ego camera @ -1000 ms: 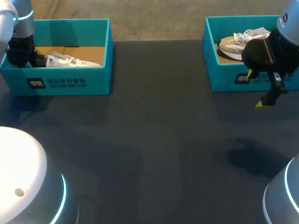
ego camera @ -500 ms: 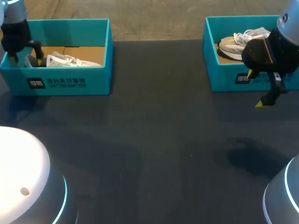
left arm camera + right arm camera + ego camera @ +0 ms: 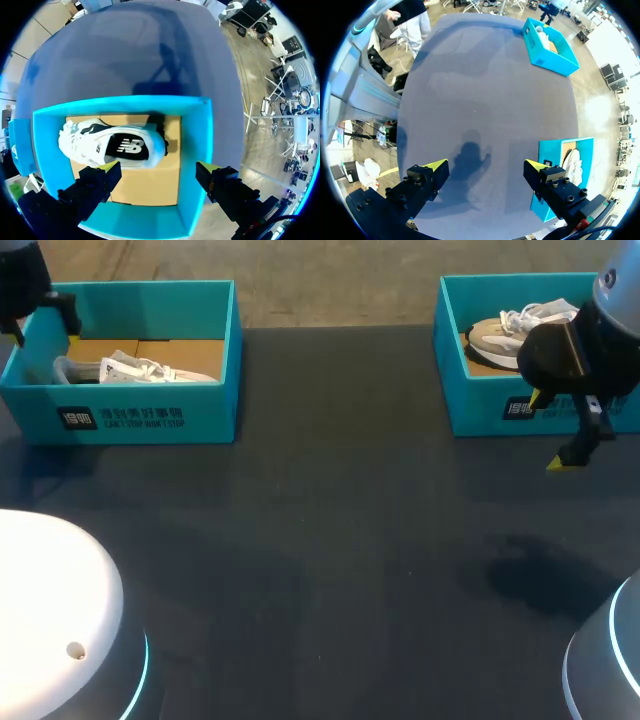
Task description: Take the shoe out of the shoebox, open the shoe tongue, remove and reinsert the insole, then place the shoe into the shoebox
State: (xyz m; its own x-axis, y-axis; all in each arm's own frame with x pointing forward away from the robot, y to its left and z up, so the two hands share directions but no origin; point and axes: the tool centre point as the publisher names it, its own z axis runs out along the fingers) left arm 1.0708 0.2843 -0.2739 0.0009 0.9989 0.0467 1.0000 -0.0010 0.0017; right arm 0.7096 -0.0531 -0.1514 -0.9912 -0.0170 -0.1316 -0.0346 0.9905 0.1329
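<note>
White shoe lies inside the left shoebox, at ten o'clock on the desk. Seen from our left wrist, its black side panel faces up and carries a white logo. The front wall of that teal box bears a black printed label: a small square mark with lines of text beside it.

Our left fingers stand spread wide above the box with nothing between them; the shoe lies just ahead of them on the brown cardboard floor.

At two o'clock stands the right shoebox, also teal, holding a beige shoe with white laces. Its front label is partly hidden behind our right arm. Our right fingers are wide open and empty, hanging over bare desk at about three o'clock, just in front of that box.

We see the desk as a dark, matte, charcoal sheet, with a soft shadow lying at four o'clock beneath the right arm. The white domed bases of our arms, each ringed with a blue light, show at seven and five o'clock.
</note>
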